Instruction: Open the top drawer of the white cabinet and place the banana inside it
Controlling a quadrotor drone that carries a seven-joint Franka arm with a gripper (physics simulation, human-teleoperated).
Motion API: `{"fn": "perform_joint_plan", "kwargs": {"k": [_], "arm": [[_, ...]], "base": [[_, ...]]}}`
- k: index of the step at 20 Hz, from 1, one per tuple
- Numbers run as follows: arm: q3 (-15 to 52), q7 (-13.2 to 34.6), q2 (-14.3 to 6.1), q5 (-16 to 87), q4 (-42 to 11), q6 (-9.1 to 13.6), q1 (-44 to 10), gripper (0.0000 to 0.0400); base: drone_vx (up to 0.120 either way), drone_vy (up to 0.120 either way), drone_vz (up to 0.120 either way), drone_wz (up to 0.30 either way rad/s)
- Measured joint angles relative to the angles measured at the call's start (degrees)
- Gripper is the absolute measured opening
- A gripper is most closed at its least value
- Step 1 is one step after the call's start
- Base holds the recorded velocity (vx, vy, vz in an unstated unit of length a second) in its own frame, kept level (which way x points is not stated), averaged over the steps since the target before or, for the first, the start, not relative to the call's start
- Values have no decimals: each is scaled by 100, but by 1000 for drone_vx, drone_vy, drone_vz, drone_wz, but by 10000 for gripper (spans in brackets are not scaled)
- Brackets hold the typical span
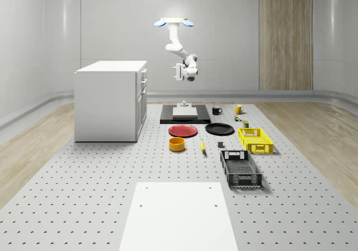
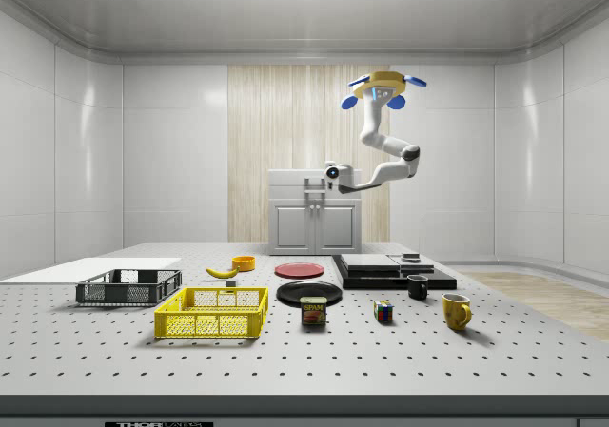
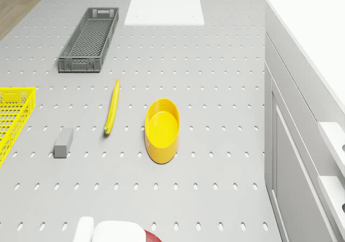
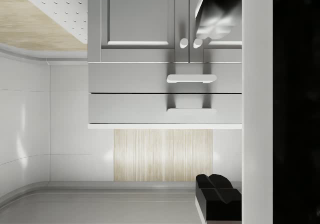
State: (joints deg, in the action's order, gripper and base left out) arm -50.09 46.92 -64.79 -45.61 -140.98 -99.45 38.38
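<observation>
The white cabinet [image 1: 109, 101] stands at the whole-scene view's left, its drawer front facing right, with all drawers closed. The drone [image 1: 173, 22] hovers high above the black platform [image 1: 185, 115], beside the cabinet. My arm hangs down, and the gripper [image 1: 175, 72] sits level with the upper drawers, a clear gap away from the front. The wrist view faces the cabinet front [image 4: 165, 92] and its drawer handles [image 4: 191, 79]. The banana [image 1: 202, 145] lies flat on the pegboard floor beside a yellow bowl [image 1: 177, 144]. The drone view has the banana [image 3: 112, 106] there too.
A red plate [image 1: 183, 131] and a black plate [image 1: 219, 129] lie in front of the platform. A yellow basket [image 1: 255, 140] and a dark crate [image 1: 240, 169] stand right of the banana. Mugs [image 1: 216, 110] sit near the platform, and a small grey block [image 3: 63, 142] lies close to the banana.
</observation>
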Motion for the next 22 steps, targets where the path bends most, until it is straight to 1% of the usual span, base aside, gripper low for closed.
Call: {"fn": "perform_joint_plan", "kwargs": {"k": [12, 22], "arm": [[-30, 84, -121, 100, -16, -100, 105, 400], [-49, 143, -204, 170, -26, -167, 176, 400]], "base": [[117, -120, 0, 0], [0, -120, 0, 0]]}}
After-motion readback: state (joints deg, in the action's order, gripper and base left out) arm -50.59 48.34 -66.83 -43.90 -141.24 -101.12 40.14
